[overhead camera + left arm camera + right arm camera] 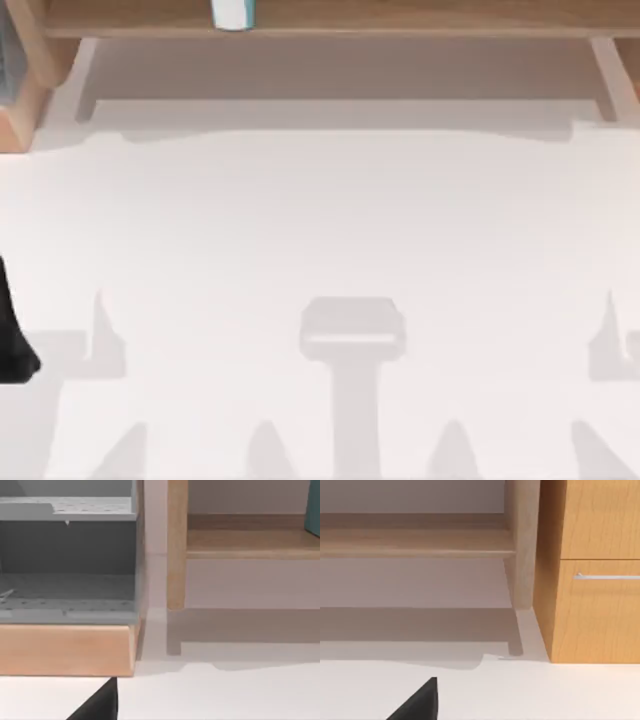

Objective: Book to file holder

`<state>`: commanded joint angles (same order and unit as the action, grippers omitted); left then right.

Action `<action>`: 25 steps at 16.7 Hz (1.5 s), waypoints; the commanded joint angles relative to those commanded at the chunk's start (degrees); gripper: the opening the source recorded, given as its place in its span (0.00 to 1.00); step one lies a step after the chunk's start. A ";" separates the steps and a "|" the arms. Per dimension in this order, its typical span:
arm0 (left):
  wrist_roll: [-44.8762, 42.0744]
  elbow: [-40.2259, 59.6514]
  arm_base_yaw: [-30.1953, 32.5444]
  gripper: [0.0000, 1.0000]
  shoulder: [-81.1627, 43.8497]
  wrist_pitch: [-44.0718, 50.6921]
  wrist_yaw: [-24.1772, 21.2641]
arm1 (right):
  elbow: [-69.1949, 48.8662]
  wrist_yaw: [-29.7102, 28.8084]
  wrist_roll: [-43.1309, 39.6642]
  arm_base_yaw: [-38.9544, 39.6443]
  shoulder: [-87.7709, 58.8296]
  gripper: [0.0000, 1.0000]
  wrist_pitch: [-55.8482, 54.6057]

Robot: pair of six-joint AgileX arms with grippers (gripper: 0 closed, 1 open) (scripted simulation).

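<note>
The book (232, 14) stands on the long wooden shelf at the back, left of the middle, showing a teal cover and white edge; a teal sliver of the book (314, 507) also sits on that shelf in the left wrist view. The file holder (24, 100) is at the far back left corner; the left wrist view faces the file holder (65, 650), with its light wooden base and grey perforated inside. My left gripper (100, 706) hovers low over the table in front of it, and its arm is at the left edge. My right gripper (420, 704) is a dark tip over the table.
A wooden shelf board (400, 20) on legs (176, 555) spans the back of the table. A wooden cabinet (590, 580) with a drawer handle stands at the back right. The white table top (320, 230) lies between.
</note>
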<state>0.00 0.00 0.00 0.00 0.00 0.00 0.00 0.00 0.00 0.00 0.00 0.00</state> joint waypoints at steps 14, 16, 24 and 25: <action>-0.16 28.01 10.67 1.00 -44.66 -18.88 9.73 | 0.00 0.00 0.00 0.00 0.00 1.00 0.00; -0.21 34.94 13.29 1.00 -57.86 -23.55 12.17 | 0.00 0.00 0.00 0.00 0.00 1.00 0.00; -0.39 59.54 22.67 1.00 -99.58 -40.12 20.72 | 0.00 0.00 0.00 0.00 0.00 1.00 0.00; -0.40 61.82 23.54 1.00 -103.50 -41.65 21.51 | 0.00 0.00 0.00 0.00 0.00 1.00 0.00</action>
<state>-0.40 61.82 23.54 -103.50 -41.65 21.51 0.00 0.00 0.00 0.00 0.00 0.00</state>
